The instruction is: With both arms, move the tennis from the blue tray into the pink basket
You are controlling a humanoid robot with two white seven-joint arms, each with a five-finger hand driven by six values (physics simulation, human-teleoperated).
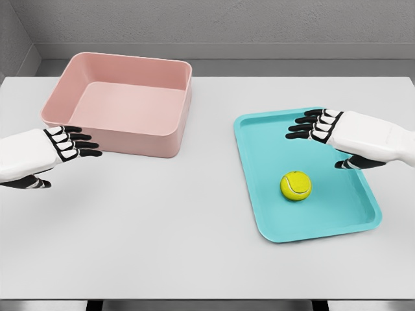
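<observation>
text: none legible | labels: none | numbers: none | signs: none on any surface shown

tennis ball (296, 186) lies in blue tray (259, 168) — both hands open — pink basket (123, 129) left.

A single head-mounted camera looks down and forward from above the near edge of a white bench (194, 259), taking in nearly its whole top. The near edge runs along the bottom of the frame, the far edge meets a grey wall (227, 23) at the top. The view faces straight across the bench, with the pink basket (175, 139) at left rear and the blue tray (259, 194) at right, both fully in frame at middle distance. The left hand (61, 146) enters from the left border, the right hand (337, 133) from the right border. No second view is provided, so nothing is shared between cameras.
</observation>
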